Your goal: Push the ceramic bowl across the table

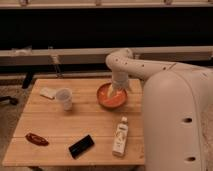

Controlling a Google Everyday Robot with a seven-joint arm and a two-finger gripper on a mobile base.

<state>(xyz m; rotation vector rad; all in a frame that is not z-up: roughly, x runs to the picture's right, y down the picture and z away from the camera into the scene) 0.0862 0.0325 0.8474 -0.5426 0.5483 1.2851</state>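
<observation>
The orange-red ceramic bowl (112, 96) sits on the light wooden table (50, 125), toward its far right side. My gripper (114, 90) reaches down from the white arm toward the bowl, its tip above the bowl's right part. The arm covers part of the bowl's right edge.
A translucent plastic cup (64, 98) stands left of the bowl. A pale flat packet (48, 92) lies at the far left. A white bottle (120, 136), a black flat object (81, 146) and a dark red-brown object (37, 139) lie near the front edge. My white body (175, 125) stands at the table's right.
</observation>
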